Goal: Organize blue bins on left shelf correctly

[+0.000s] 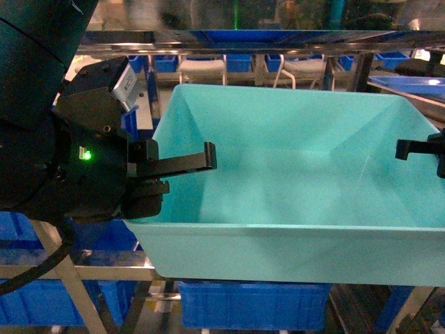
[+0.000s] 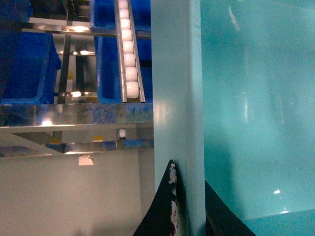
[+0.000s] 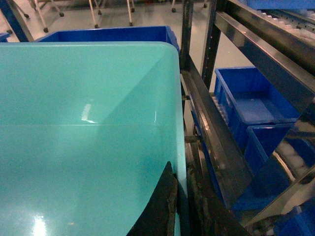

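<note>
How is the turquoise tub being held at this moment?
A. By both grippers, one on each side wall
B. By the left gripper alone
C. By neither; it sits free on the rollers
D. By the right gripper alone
A: the left gripper straddles the turquoise tub's left wall and the right gripper its right wall.

No legible text, label, brand or number found in any view. The turquoise bin is unmarked — the dark blue bins likewise show no readable markings.

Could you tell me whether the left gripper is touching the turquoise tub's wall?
Touching: the left wrist view shows the left gripper's fingers pressed against both faces of the turquoise tub's wall.
</note>
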